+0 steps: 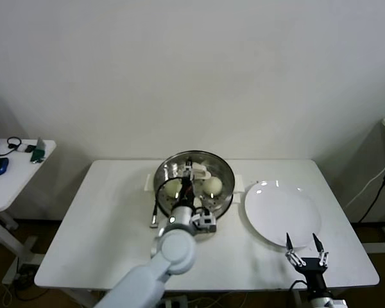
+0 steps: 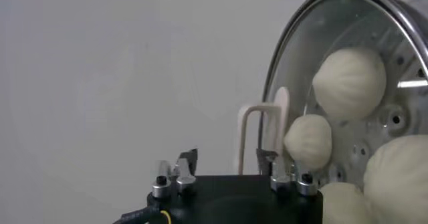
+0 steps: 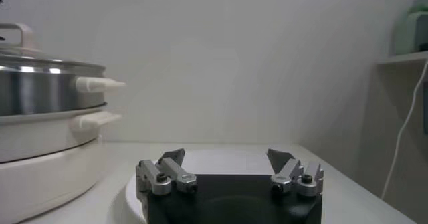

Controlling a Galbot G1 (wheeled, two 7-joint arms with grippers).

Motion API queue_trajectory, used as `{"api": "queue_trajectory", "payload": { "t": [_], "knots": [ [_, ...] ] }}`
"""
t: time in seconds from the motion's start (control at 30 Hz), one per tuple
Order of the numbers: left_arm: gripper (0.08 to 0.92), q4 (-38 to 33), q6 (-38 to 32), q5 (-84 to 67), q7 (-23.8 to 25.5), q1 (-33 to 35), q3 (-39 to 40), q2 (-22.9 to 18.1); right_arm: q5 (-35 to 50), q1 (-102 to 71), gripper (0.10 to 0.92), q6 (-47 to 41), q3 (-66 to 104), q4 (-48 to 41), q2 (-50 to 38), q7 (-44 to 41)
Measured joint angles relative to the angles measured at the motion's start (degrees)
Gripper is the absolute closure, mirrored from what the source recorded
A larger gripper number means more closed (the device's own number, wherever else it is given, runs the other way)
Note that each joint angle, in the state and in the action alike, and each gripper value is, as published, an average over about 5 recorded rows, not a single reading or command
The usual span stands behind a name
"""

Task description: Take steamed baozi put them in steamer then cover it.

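Steamer (image 1: 194, 183): sitting near the middle of the white table (image 1: 102, 231), its white electric base (image 3: 47, 172) under the shiny pot.
Cover (image 2: 401, 18): lying on the steamer, its glass spanning the pot and its cream-white handle (image 2: 262, 135) standing up from the centre.
Steamed baozi (image 2: 349, 81): four buns are showing through the glass inside the steamer.
Left gripper (image 2: 227, 168): hovering right over the steamer, its fingers standing apart on either side of the cover's handle, not pressing on it and gripping nothing.
Right gripper (image 1: 304, 247): waiting beside the steamer, over the near edge of the white plate (image 1: 282, 208), fingers spread wide and carrying nothing.
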Motion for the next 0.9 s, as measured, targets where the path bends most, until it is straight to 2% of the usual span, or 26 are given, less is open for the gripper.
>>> {"api": "queue_trajectory", "payload": {
  "t": [0.17, 0.27, 0.47, 0.63, 0.73, 0.9],
  "knots": [
    [0.235, -4.32, 0.0, -4.78, -1.21, 1.29, -1.04, 2.76, 0.21, 0.13, 0.203, -0.04, -0.37, 0.15, -0.04, 0.4],
    [0.188, -7.0, 0.0, -9.42, -3.35, 2.74, -2.53, 4.38, 0.41, 0.24, 0.203, -0.07, -0.61, 0.36, -0.14, 0.76],
    [0.177, -12.33, 0.0, -22.18, -9.18, 7.6, -8.86, 6.68, 0.7, 0.08, 0.203, -0.43, -0.81, 1.36, -0.39, 1.56],
    [0.177, -15.72, -1.22, -36.21, -13.71, 13.55, -17.86, 7.45, 0.67, -0.04, 0.203, -0.87, -1.08, 2.07, -0.43, 2.14],
    [0.177, -16.36, -5.01, -45.71, -14.93, 17.63, -24.74, 7.3, 0.46, -0.09, 0.203, -0.94, -1.13, 2.27, -0.36, 2.47],
    [0.177, -15.04, -16.38, -60.9, -15.2, 24.33, -35.76, 6.44, 0.18, -0.11, 0.203, -0.85, -1.31, 2.33, -0.33, 2.79]
  ]
}}
